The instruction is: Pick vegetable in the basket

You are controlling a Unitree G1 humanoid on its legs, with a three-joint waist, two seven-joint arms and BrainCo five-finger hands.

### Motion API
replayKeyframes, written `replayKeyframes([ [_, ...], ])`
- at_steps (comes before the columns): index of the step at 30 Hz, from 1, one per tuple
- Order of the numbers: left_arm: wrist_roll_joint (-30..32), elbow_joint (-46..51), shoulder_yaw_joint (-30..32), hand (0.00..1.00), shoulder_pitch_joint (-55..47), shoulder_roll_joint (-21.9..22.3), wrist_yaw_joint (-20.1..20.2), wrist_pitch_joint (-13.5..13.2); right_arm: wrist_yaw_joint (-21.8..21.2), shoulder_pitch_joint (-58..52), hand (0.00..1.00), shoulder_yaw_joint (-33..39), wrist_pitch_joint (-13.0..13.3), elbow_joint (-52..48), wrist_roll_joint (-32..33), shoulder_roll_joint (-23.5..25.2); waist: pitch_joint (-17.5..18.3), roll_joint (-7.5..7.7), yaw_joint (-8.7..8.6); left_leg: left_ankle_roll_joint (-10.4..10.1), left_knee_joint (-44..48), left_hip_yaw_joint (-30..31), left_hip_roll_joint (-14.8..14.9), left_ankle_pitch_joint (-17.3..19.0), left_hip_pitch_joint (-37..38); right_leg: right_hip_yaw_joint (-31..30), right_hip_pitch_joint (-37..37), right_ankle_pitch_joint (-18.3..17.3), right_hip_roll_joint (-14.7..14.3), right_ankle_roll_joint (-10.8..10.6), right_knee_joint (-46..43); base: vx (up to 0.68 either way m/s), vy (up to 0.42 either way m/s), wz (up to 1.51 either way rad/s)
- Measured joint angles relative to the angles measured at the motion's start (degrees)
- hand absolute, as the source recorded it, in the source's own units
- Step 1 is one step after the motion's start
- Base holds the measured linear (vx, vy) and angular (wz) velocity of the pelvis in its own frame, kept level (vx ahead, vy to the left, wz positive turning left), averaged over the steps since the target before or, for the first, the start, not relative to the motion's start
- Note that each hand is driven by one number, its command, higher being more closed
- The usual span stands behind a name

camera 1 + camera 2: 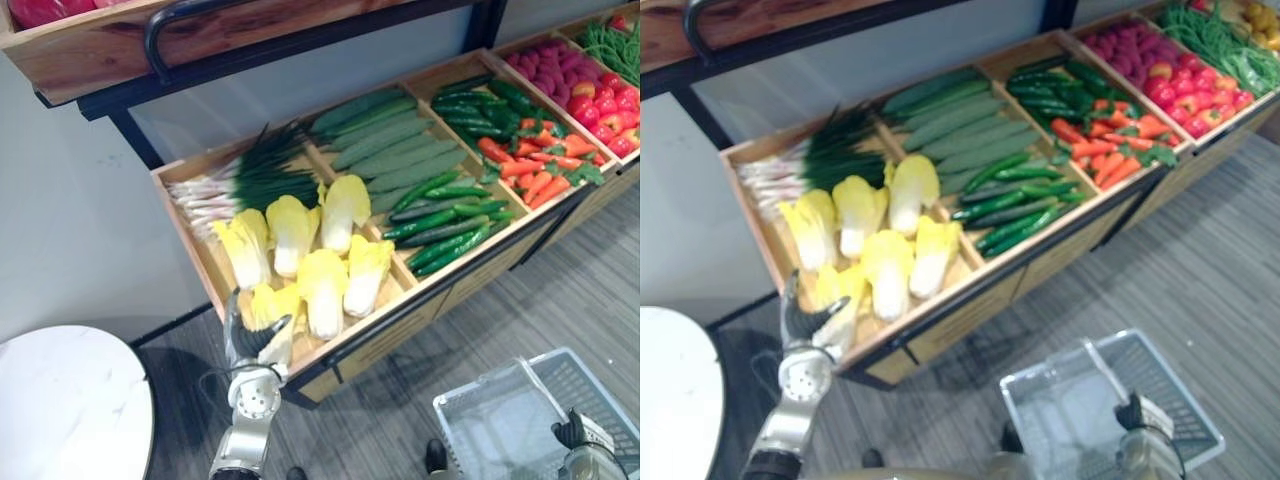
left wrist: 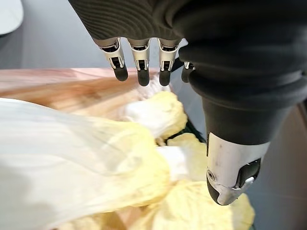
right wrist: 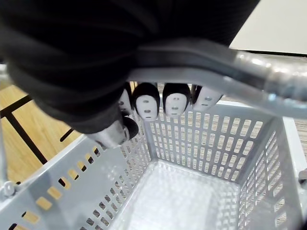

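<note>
1. Several cabbages (image 1: pixel 323 285) lie loose in the wooden crate (image 1: pixel 215 155), which appears tilted forward. They crowd its front left corner. Lifting one could, in my judgement, send its neighbours over the front edge.
2. The basket (image 1: pixel 480 425) is empty and hangs well apart from the crate. The right hand (image 3: pixel 146 103) has its fingers curled round the handle (image 3: pixel 249 72). A long transfer risks a drop.
3. The target cabbage (image 1: pixel 275 305) sits at that corner under the left hand (image 1: pixel 252 345), whose fingers are straight, thumb apart, holding nothing. The smooth head may slip from a shallow grasp.
</note>
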State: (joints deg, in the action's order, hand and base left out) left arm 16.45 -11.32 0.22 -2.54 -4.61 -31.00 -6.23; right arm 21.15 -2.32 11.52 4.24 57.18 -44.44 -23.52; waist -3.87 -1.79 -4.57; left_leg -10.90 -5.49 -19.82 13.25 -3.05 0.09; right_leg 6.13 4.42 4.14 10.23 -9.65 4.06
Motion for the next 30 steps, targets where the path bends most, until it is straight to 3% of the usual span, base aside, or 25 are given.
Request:
replayKeyframes([
  [18,-0.01,2.02,0.01,0.0,-2.16,-0.03,0.92,-0.11,1.41,-0.09,1.0,1.54,-0.15,0.05,-0.04,1.81,-0.43,0.69,-0.01,0.01,-0.01,0.11,0.01,0.0,0.08,0.11,-0.14,-0.01,0.0,0.02,-0.04,0.0,0.0,0.0],
  [30,0.17,-8.19,0.2,0.0,1.19,-0.12,-0.12,0.3,1.64,0.93,1.0,1.39,-0.07,0.01,0.01,1.91,-0.9,0.72,-0.07,-0.06,0.0,-1.36,0.02,0.11,-1.97,-1.39,3.18,0.09,-0.17,0.1,-0.18,0.01,-0.003,-0.04],
])
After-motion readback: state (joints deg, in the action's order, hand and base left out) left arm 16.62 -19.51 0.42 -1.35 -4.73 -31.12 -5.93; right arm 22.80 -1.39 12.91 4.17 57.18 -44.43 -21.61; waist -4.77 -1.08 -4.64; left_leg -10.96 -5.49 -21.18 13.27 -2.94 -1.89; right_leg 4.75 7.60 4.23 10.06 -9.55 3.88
